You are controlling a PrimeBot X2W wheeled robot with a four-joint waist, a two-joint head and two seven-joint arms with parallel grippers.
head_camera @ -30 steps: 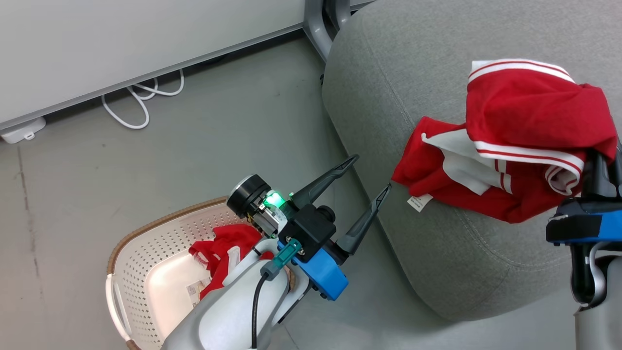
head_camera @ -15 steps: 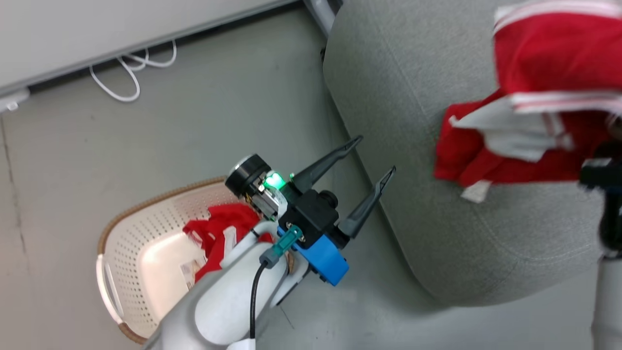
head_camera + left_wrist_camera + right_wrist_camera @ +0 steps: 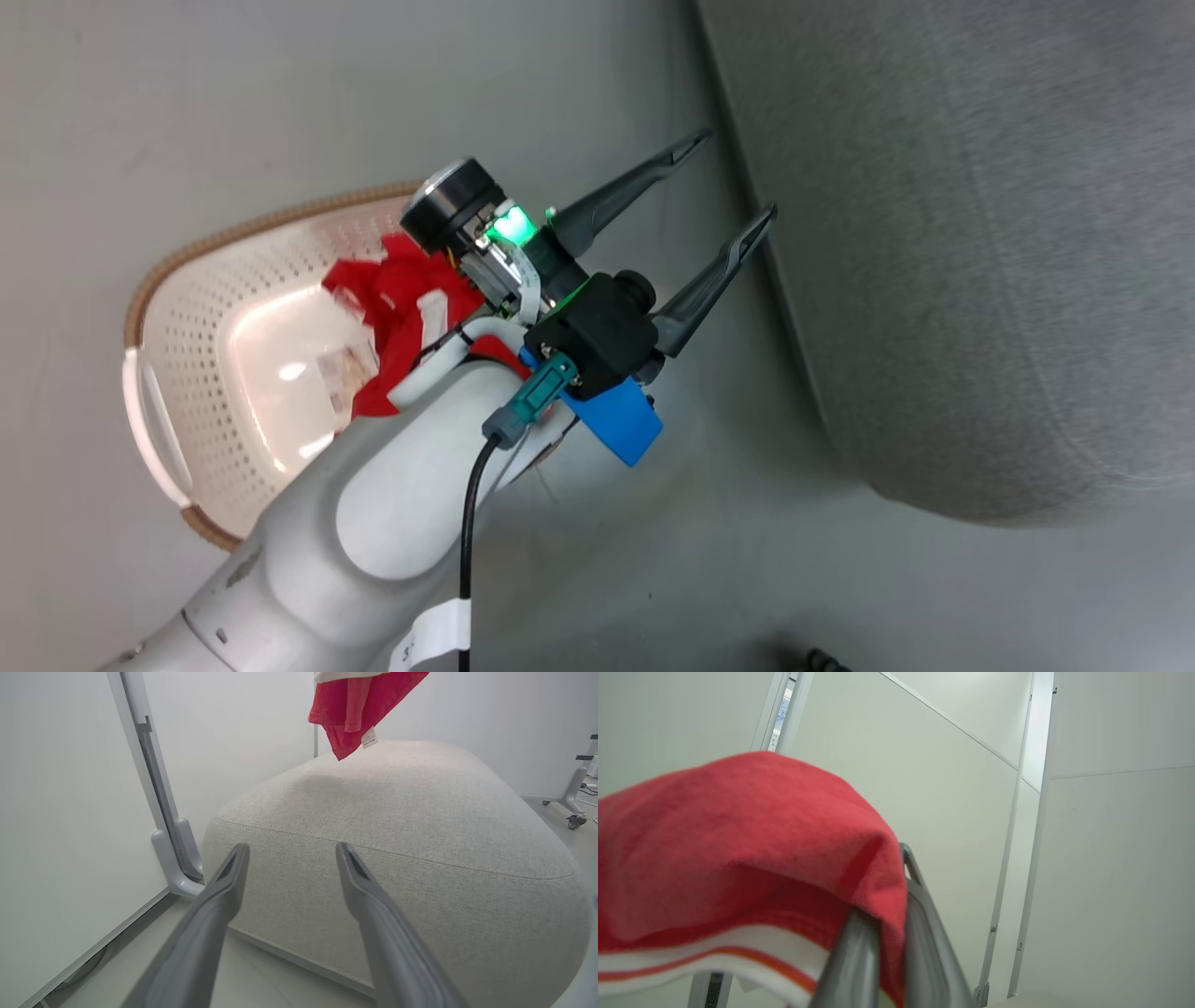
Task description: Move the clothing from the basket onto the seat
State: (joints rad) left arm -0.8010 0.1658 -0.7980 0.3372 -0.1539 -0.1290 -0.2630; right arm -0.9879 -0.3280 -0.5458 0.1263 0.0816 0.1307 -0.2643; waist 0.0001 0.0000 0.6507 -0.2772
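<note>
Change: mostly the head camera, which has swung down and to the left. The basket (image 3: 187,308) and seat (image 3: 980,233) edge shift together across that view, so neither of them has moved on the floor (image 3: 233,112).
Left gripper (image 3: 731,179): fingers spread wide and empty, as a second ago. It sits between basket and seat, pointing at the seat's near side, likely kept clear while the other arm works.
Right gripper (image 3: 889,882): fingers pressed together on a fold of red cloth, which drapes over them and covers one tip.
Held garment (image 3: 348,709): hangs from above over the far part of the seat, its label (image 3: 369,737) dangling. Whether its low corner touches the seat I cannot tell. It is carried high, probably to spread it on the seat before release.
Second garment (image 3: 397,299): crumpled in the basket's right half, partly behind the left arm.
Basket: on the floor, left of the seat, close enough for a short carry.
Stage: first garment over the seat but not let go; second untouched.
Next: lower and release, then return for the other.
</note>
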